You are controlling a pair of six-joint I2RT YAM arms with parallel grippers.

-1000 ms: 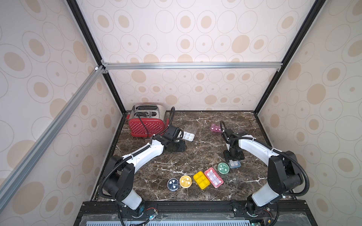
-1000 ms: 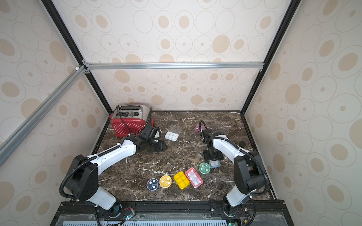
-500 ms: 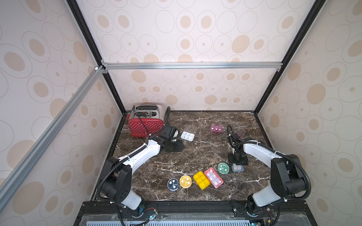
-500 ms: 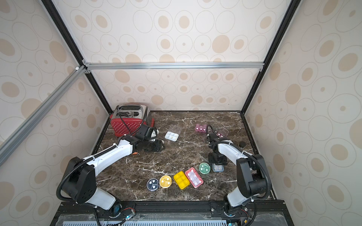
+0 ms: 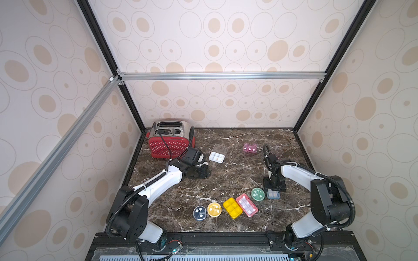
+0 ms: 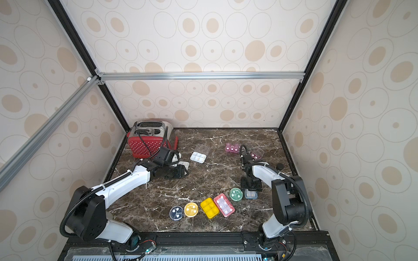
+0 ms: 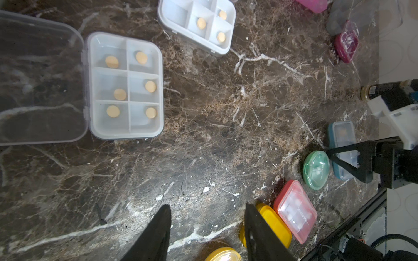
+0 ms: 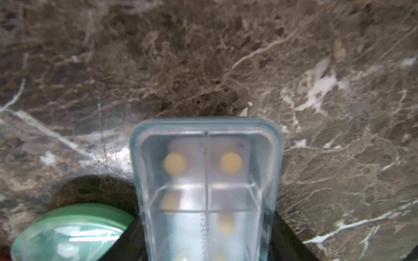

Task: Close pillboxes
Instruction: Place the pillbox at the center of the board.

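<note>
Right fingers [image 8: 285,244] moved frontward, pinching blue pillbox [image 8: 205,180], partly cut off; left fingers [image 7: 156,237] spread, bases cropped

The walls [image 5: 226,40] at the back and on both sides are papered pale cream, patterned with thin-lined ovals around tan dots, and the light on them is soft and even. Black posts [image 5: 127,99] run up the two back corners, a silver aluminium bar [image 5: 221,75] crosses the back wall between them, and a second aluminium bar [image 5: 56,156] slants along the left wall toward the front. Below lies a glossy dark brown marble-look tabletop [image 5: 237,178] veined in white, meeting the walls at its back, left and right edges, with a black rail [image 5: 226,239] along its front edge.
</note>
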